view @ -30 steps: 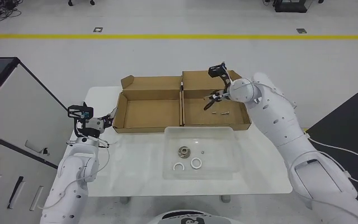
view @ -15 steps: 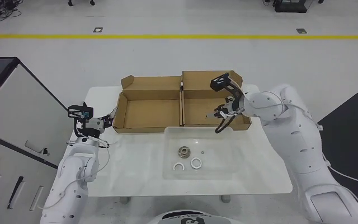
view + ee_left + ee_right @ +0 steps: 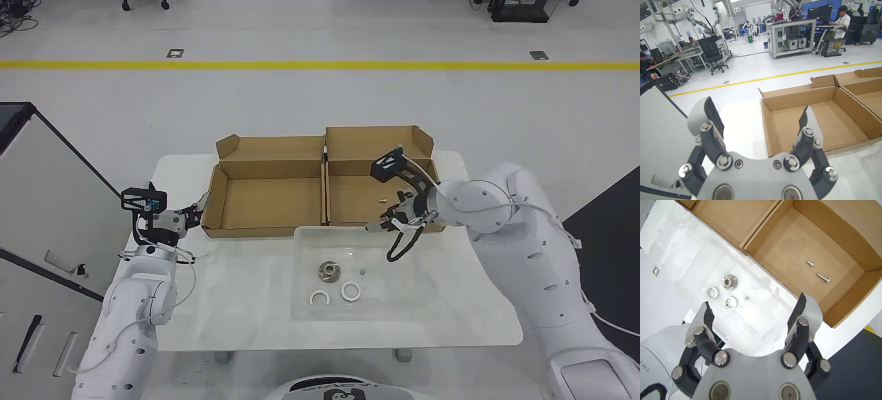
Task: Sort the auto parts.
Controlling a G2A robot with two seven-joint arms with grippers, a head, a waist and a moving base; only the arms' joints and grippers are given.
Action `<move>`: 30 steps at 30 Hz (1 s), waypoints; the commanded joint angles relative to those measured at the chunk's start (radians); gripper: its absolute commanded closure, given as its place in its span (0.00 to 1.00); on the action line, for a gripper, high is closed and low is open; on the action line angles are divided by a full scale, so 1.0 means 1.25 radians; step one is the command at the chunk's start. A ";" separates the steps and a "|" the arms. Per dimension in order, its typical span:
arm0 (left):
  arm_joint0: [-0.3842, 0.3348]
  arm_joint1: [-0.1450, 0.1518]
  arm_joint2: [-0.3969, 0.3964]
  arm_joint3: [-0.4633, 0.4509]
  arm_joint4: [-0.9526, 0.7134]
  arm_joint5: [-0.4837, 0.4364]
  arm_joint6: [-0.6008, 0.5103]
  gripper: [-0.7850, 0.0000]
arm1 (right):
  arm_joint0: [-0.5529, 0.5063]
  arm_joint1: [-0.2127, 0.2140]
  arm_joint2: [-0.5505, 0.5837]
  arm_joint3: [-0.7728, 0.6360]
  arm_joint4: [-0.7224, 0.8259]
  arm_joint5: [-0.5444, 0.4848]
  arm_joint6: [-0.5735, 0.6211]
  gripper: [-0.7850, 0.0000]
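Hovering above the far right part of the clear tray (image 3: 385,295), close to the near wall of the right box (image 3: 350,195), the right gripper (image 3: 754,306) had its fingers (image 3: 708,313) spread wide and held nothing. Down in the tray lay four loose parts: a flanged hub (image 3: 729,281), a first ring (image 3: 712,292) just beside it, a second ring (image 3: 730,302) near both, and a small screw (image 3: 746,298) just beside the second ring but apart from it. All four lay well below the fingers and untouched by them.

On the floor of the right box lay a short bolt (image 3: 810,263) and a longer bolt (image 3: 823,277), near each other without touching. The left box (image 3: 265,200) stood side by side against the right box, its back flap raised.

The left gripper (image 3: 757,108) hung over the left side of the table (image 3: 250,300), just beside the left box's outer wall, its fingers (image 3: 712,113) likewise wide apart with nothing gripped.

Both boxes sat at the table's far side, and the tray sat in front of them. Its far rim ran along the boxes' near walls, though whether it touched them could not be told.
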 commanded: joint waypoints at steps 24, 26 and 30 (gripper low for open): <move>0.000 0.000 0.000 0.000 0.000 0.000 0.000 0.00 | 0.158 0.026 -0.336 0.054 0.039 -0.082 0.024 0.00; 0.000 0.000 0.000 0.000 0.000 0.000 0.000 0.00 | 0.185 0.030 -0.369 0.069 0.056 -0.072 0.024 0.00; 0.000 0.000 0.000 0.000 0.000 0.000 0.000 0.00 | 0.226 0.034 -0.426 0.098 0.093 -0.060 0.024 0.07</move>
